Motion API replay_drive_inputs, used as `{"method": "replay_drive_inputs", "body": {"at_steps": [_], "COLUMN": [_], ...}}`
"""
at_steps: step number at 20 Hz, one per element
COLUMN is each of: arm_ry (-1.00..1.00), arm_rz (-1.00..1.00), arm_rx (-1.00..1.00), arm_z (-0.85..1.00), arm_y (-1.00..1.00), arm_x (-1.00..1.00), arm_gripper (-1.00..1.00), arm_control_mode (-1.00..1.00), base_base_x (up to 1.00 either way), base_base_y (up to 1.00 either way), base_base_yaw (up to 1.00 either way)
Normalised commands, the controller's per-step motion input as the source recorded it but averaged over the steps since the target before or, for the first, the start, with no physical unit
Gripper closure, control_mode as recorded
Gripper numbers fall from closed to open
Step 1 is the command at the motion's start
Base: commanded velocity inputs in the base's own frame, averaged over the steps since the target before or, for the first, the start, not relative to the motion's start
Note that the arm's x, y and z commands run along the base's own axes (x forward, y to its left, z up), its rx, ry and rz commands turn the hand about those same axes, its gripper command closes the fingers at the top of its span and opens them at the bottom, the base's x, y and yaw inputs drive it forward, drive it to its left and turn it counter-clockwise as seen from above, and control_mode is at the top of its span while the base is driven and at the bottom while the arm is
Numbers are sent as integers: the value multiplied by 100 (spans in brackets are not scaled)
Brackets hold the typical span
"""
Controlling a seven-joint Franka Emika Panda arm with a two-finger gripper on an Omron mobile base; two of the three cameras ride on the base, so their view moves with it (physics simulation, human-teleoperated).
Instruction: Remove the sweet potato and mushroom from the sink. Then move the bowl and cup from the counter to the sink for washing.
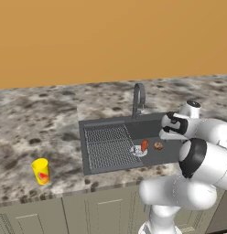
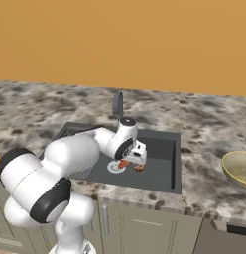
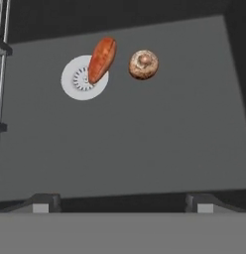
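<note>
On the floor of the dark grey sink (image 3: pixel 145 134) lies the orange-red sweet potato (image 3: pixel 101 59), one end across the round silver drain (image 3: pixel 78 79). The brown speckled mushroom (image 3: pixel 143 64) sits just beside it, apart from it. My gripper (image 3: pixel 123 203) hangs above the basin, short of both, open, with nothing between its fingers. Both base views show the sweet potato (image 1: pixel 144 145) (image 2: pixel 123 163) and mushroom (image 1: pixel 158 146) (image 2: pixel 139 167) under my hand. The yellow cup (image 1: pixel 40 171) stands on the counter left of the sink. The tan-gold bowl (image 2: pixel 239 168) rests on the counter to the right.
The grey arched faucet (image 1: pixel 139 98) rises behind the basin. A ribbed drainer grid (image 1: pixel 108 146) fills the sink's left half. Speckled stone counter (image 1: pixel 37 123) spreads on both sides, with an orange wall behind and cabinet fronts below.
</note>
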Motion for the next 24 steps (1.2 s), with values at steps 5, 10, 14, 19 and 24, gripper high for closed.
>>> {"method": "replay_drive_inputs", "body": {"at_steps": [5, 10, 14, 19, 24], "arm_ry": [1, 0, 0, 0, 0], "arm_rz": [2, 4, 5, 3, 2], "arm_rx": [1, 2, 3, 1, 0], "arm_z": [-15, -13, -12, -11, -12], "arm_y": [-5, -2, -3, -3, -2], "arm_x": [12, 14, 13, 11, 13], "arm_gripper": [-100, -100, -100, -100, -100], "arm_control_mode": [-100, -100, -100, -100, -100], "base_base_x": [0, 0, 0, 0, 0], "base_base_y": [0, 0, 0, 0, 0], "base_base_yaw": [0, 0, 0, 0, 0]}}
